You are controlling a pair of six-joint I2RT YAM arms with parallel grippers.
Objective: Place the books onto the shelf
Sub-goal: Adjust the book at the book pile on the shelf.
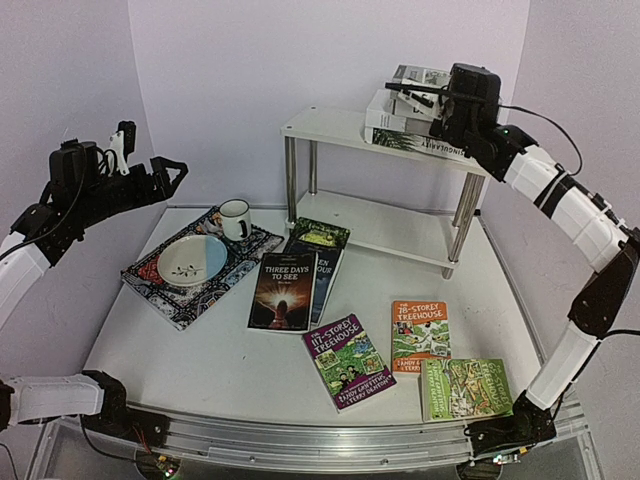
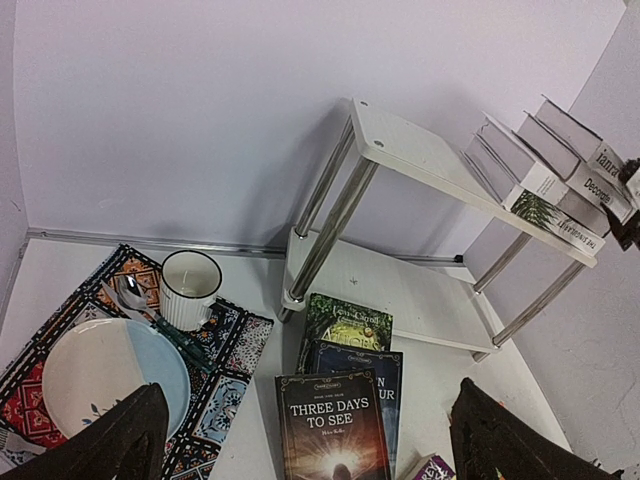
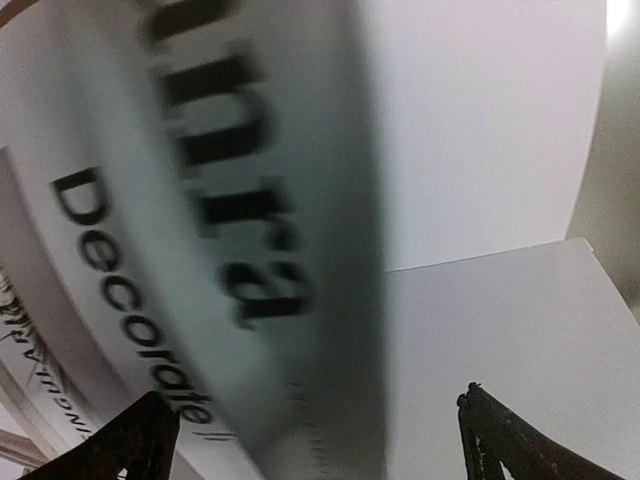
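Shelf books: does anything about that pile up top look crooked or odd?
Slightly. The white books on the shelf top board lie flat in a stepped, uneven pile crowded at its right end. Nothing looks damaged or spilled.

The top camera sits high behind the rig, looking down and forward across the whole table (image 1: pixel 200 375). The left wrist camera hangs well above the mat (image 2: pixel 245 340), looking toward the shelf (image 2: pixel 410 145) from some way off. The right wrist camera sits right up against the stack of books (image 2: pixel 545 175) on the top board, the spines blurred. All 3 views share that stack.
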